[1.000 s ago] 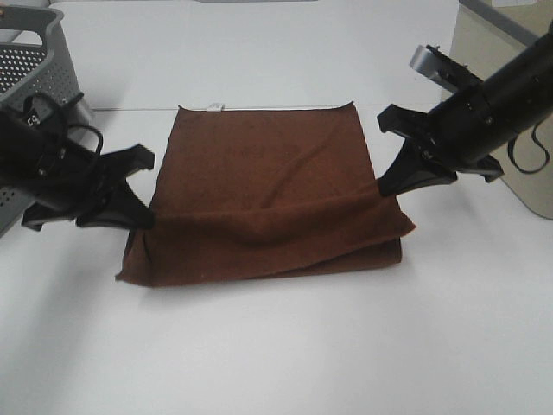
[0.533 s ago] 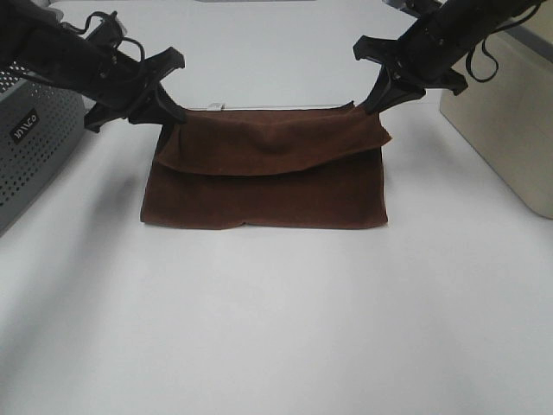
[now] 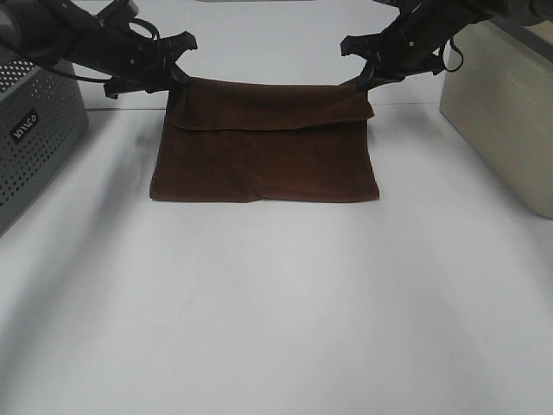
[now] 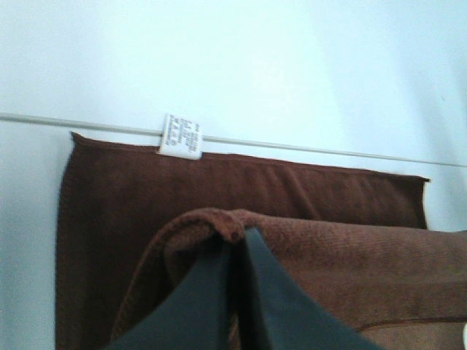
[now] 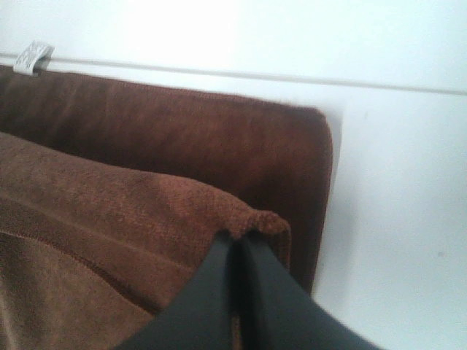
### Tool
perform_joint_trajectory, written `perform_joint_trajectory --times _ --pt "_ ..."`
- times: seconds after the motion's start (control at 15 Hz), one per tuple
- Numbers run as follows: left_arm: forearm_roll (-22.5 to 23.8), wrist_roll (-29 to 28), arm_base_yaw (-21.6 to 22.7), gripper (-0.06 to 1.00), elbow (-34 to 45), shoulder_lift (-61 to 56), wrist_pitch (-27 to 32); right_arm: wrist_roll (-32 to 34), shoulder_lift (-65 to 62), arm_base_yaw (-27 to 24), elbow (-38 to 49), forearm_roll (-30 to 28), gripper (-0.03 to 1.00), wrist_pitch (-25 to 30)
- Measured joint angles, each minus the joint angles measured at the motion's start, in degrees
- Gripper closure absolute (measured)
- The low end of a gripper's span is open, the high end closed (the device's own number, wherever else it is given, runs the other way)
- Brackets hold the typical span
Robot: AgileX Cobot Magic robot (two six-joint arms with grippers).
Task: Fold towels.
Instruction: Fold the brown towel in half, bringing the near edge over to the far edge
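Note:
The dark brown towel (image 3: 263,160) lies on the white table, doubled over on itself. Its upper layer is lifted at the far end, where both grippers hold a corner. My left gripper (image 3: 175,84) is shut on the far-left corner and my right gripper (image 3: 364,79) is shut on the far-right corner. In the left wrist view the pinched fold (image 4: 219,222) hangs just short of the lower layer's edge, next to the white tag (image 4: 180,135). In the right wrist view the held corner (image 5: 248,219) sits a little inside the lower layer's corner (image 5: 314,124), and the tag (image 5: 33,57) shows far off.
A grey perforated basket (image 3: 34,130) stands at the left edge of the table. A beige box (image 3: 501,104) stands at the right. A thin seam (image 4: 328,152) runs across the table along the towel's far edge.
Both grippers have carried the towel's near edge up and over toward the far edge. The towel now lies folded in half, with the held corners almost over the far corners.

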Motion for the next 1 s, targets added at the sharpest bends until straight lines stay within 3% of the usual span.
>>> perform_joint_trajectory --times 0.13,0.27,0.33,0.47,0.6,0.73,1.0 --pt "0.5 0.9 0.0 0.91 -0.3 1.6 -4.1 0.0 1.1 0.0 -0.2 0.0 0.97 -5.0" --pt "0.6 1.5 0.0 0.80 -0.3 2.5 -7.3 0.0 2.4 0.0 -0.3 0.3 0.95 -7.1" --pt "0.6 1.7 0.0 0.70 -0.3 2.6 -8.2 0.0 3.1 0.0 -0.3 0.5 0.86 -7.3" --pt "0.6 2.9 0.0 0.41 -0.3 2.6 -9.6 0.0 3.8 0.0 -0.3 0.5 0.50 -7.5" --pt "0.6 4.3 0.0 0.21 -0.3 2.6 -9.6 0.0 3.8 0.0 -0.3 0.5 0.22 -7.8" --pt "0.7 6.0 0.0 0.17 -0.3 2.6 -8.0 0.0 3.8 0.0 -0.3 0.7 0.15 -6.7" --pt "0.6 9.6 0.0 0.16 -0.3 2.5 -6.7 0.0 2.6 0.0 -0.3 0.7 0.14 -1.5"
